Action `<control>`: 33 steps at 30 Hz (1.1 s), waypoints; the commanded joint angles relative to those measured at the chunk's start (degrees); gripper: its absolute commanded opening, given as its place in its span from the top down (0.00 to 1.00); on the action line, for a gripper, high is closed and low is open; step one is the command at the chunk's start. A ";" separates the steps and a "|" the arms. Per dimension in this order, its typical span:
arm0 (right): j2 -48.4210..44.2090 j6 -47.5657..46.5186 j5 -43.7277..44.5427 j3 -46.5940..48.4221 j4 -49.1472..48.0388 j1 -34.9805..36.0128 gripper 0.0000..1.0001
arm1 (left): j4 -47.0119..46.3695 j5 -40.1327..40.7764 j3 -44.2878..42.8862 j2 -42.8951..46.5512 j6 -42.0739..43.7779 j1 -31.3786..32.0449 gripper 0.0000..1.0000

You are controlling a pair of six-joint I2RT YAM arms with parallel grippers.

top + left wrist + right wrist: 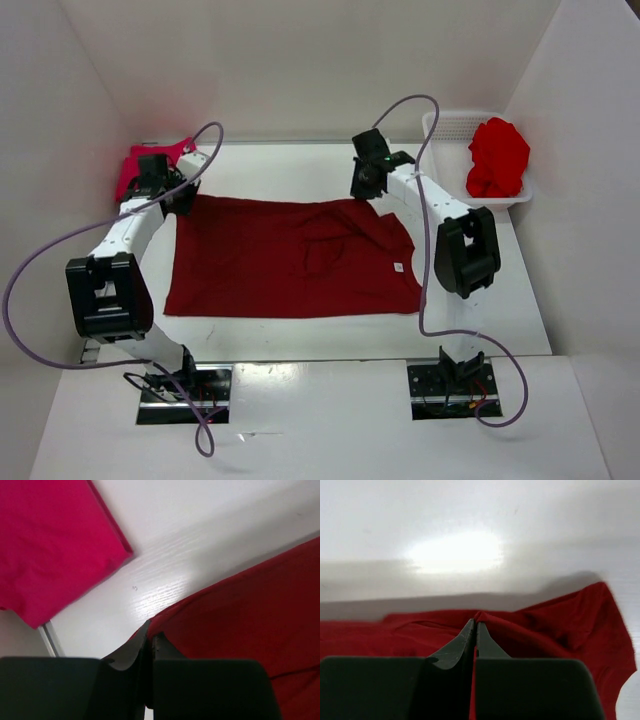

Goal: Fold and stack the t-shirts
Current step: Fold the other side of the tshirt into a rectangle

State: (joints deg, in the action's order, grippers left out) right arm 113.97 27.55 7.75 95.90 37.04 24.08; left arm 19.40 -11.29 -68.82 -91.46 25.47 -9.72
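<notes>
Mid-frame, maroon t-shirt [290,262] lay flat on bench [300,345]. Left pincer [150,636] and right pincer [475,628] each pinched closed on its upper edge.

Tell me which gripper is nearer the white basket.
Right. The right gripper pinches the far edge of the maroon t-shirt, just left of the basket; the left gripper grips its far-left corner, much farther away.

Dark maroon t-shirt [290,258], pinkish-crimson t-shirt [131,170], bright red t-shirt [497,158], white mesh basket [447,133]
</notes>
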 commanded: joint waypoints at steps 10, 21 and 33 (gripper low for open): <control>-7.62 -1.45 -1.51 -6.50 1.20 0.88 1.00 | -8.76 8.47 9.12 4.17 5.10 4.27 0.94; -15.88 -1.45 -6.52 -20.13 2.33 4.31 1.00 | -5.17 9.71 19.77 9.46 9.42 2.33 0.91; -16.59 -1.45 -10.29 -26.20 3.39 8.00 1.00 | -1.56 8.82 23.47 9.99 12.76 2.94 0.79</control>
State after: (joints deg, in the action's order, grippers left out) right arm 98.21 27.05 -1.19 69.78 39.13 30.46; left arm 17.58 -2.50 -45.41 -82.85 36.40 -7.03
